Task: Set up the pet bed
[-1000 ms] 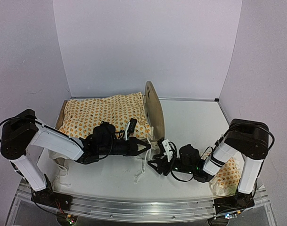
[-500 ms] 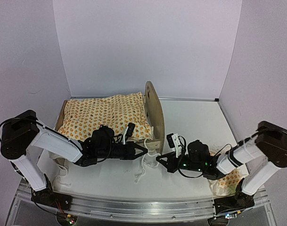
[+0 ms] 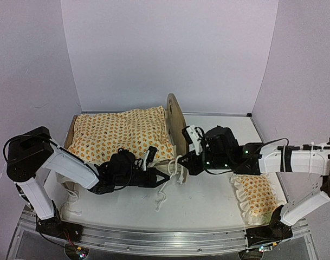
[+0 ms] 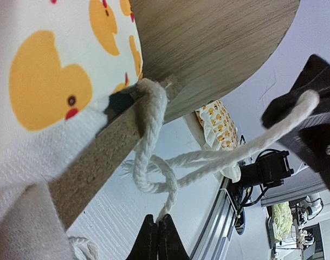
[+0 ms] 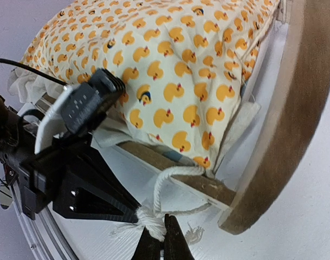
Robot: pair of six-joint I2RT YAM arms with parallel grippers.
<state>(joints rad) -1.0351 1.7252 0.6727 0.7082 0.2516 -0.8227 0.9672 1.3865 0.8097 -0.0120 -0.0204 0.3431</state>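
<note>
two grippers share one white cord (image 4: pixel 151 124) low over the front of the worktop (image 3: pixel 208 211). the left gripper (image 4: pixel 157 241) has its jaws pressed together on one strand, and the right gripper (image 5: pixel 163 244) is closed just as tight on the other, close beside it. a ruffled pillow (image 3: pixel 255 195) lies apart at the near right. behind the grippers the cord loops round the side rail (image 4: pixel 94 157) of the pet bed (image 3: pixel 177 130), which stands at the back left. a duck-print quilt (image 3: pixel 121 132) is heaped over it, and its round end board (image 5: pixel 284 119) is upright toward the middle.

the frame looks light and stiff, so a hard tug on the cord could drag or tip the whole bed. the cord is soft and limp and probably holds best when pinched near the knot. the rail or the board's edge would give a firm hold, while the quilt would only bunch.

the left wrist view shows the cord wrapped round the rail and crossing below it in a loose loop. overhead, that is only a white tangle. the right wrist view shows the knot at its own fingertips and where the rail meets the board. only the overhead view takes in the pillow and the whole bed.
</note>
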